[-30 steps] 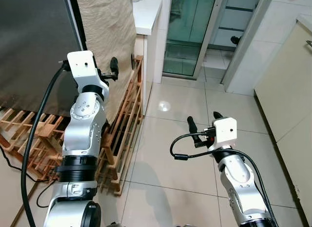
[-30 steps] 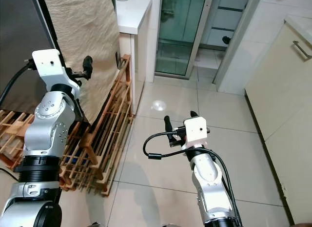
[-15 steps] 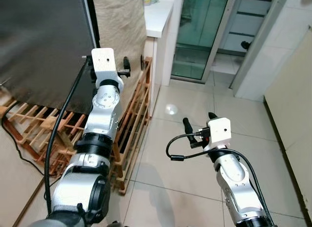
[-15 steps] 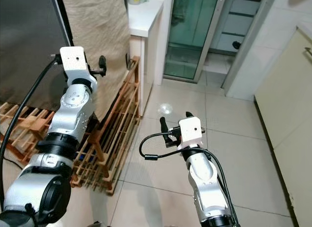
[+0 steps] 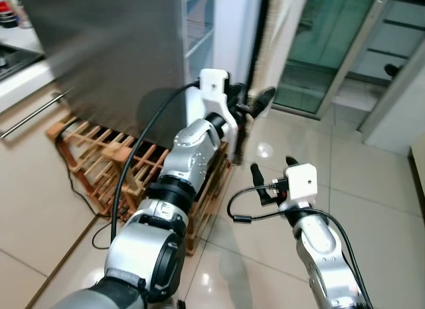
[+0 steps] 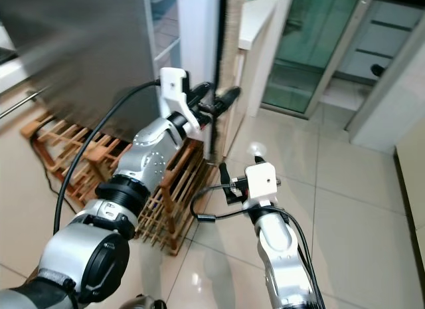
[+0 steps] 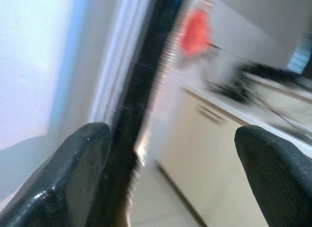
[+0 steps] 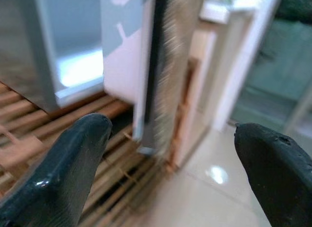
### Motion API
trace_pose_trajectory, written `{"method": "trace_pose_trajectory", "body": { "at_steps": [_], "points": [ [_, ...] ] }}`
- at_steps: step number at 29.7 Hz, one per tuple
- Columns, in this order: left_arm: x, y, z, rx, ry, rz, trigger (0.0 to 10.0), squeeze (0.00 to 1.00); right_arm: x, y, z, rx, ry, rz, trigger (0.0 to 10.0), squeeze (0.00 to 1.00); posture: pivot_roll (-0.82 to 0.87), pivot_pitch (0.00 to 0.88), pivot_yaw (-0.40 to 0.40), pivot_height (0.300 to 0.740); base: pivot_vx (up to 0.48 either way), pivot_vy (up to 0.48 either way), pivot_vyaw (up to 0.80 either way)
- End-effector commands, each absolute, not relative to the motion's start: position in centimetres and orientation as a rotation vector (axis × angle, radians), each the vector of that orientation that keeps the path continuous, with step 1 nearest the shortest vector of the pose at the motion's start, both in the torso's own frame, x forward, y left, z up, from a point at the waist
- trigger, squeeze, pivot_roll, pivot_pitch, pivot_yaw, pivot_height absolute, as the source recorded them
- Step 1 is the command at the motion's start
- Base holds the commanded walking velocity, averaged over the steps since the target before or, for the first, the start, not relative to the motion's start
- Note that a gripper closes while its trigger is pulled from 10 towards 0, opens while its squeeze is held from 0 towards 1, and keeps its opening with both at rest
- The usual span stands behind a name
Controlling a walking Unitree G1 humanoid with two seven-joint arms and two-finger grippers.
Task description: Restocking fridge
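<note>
The fridge [image 5: 113, 50] has a grey steel face, and a gap [image 5: 199, 23] beside it shows pale shelves inside. To the right of the gap stands a white panel [image 5: 232, 36] with a black edge strip [image 6: 219, 56] and a beige textured side. My left gripper [image 5: 250, 103] is open, reaching up to that black edge; in the left wrist view the edge [image 7: 131, 114] lies just inside one finger [image 7: 83, 178]. My right gripper [image 5: 273, 171] is open and holds nothing, low over the floor tiles, pointing at the fridge's foot [image 8: 146, 139].
A wooden slat rack [image 5: 99, 156] lies on the floor against the fridge base, with a black cable [image 5: 86, 209] beside it. A cabinet front with a bar handle [image 5: 33, 113] is at the left. A glass sliding door [image 5: 332, 50] stands behind, and tiled floor [image 5: 372, 183] spreads to the right.
The camera has swung, so the whole scene shifted. My left arm now reaches further out to the black edge, and the fridge's inside shows where only steel and beige panel showed before. The right gripper keeps its pose.
</note>
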State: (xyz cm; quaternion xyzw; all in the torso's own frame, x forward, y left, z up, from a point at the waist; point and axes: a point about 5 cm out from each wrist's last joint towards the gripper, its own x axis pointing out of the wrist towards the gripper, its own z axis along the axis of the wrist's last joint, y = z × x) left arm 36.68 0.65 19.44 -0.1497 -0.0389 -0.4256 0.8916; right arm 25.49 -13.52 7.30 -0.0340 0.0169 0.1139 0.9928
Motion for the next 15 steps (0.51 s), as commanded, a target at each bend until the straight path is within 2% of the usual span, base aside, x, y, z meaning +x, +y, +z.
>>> {"method": "trace_pose_trajectory", "body": {
  "at_steps": [1, 2, 5, 6, 7, 10, 12, 13, 14, 15],
  "points": [
    [32.0, -9.1, 22.4, -0.416, -0.139, -1.182, 10.0, 0.00, 25.5, -13.9, 7.8, -0.077, 0.024, 0.209, 10.0, 0.26, -0.22, 0.000, 0.042, 0.740, 0.000, 0.000, 0.00],
    [32.0, -9.1, 22.4, -0.416, -0.139, -1.182, 10.0, 0.00, 25.5, -13.9, 7.8, -0.077, 0.024, 0.209, 10.0, 0.26, -0.22, 0.000, 0.042, 0.740, 0.000, 0.000, 0.00],
    [33.5, -6.4, 21.6, -0.382, -0.158, -1.072, 10.0, 0.00, 25.5, -13.9, 7.9, -0.079, 0.019, 0.201, 10.0, 0.26, -0.21, 0.000, 0.034, 0.740, 0.000, 0.000, 0.00],
    [34.9, -3.1, 20.4, -0.358, -0.160, -0.958, 10.0, 0.00, 25.7, -14.2, 8.0, -0.076, 0.018, 0.190, 10.0, 0.26, -0.20, 0.000, 0.032, 0.740, 0.000, 0.000, 0.00],
    [34.9, -3.1, 20.4, -0.358, -0.160, -0.958, 10.0, 0.00, 25.7, -14.2, 8.0, -0.076, 0.018, 0.190, 10.0, 0.26, -0.20, 0.000, 0.032, 0.740, 0.000, 0.000, 0.00],
    [36.1, 2.4, 18.7, -0.303, -0.159, -0.807, 10.0, 0.00, 25.9, -14.5, 8.0, -0.073, 0.022, 0.185, 10.0, 0.26, -0.18, 0.000, 0.021, 0.740, 0.000, 0.000, 0.00],
    [36.3, 8.4, 18.0, -0.261, -0.177, -0.661, 10.0, 0.00, 26.3, -14.8, 8.0, -0.062, 0.028, 0.178, 10.0, 0.25, -0.16, 0.000, 0.015, 0.740, 0.000, 0.000, 0.00],
    [36.3, 8.4, 18.0, -0.261, -0.177, -0.661, 10.0, 0.00, 26.3, -14.8, 8.0, -0.062, 0.028, 0.178, 10.0, 0.25, -0.16, 0.000, 0.015, 0.740, 0.000, 0.000, 0.00],
    [35.6, 13.2, 17.7, -0.201, -0.194, -0.571, 10.0, 0.00, 26.6, -14.9, 8.0, -0.059, 0.029, 0.176, 10.0, 0.26, -0.13, 0.000, 0.001, 0.740, 0.000, 0.000, 0.00],
    [34.8, 15.5, 17.3, -0.159, -0.191, -0.530, 10.0, 0.00, 26.8, -15.0, 8.1, -0.063, 0.026, 0.179, 10.0, 0.25, -0.12, 0.000, -0.004, 0.740, 0.000, 0.000, 0.00]
  ]
}}
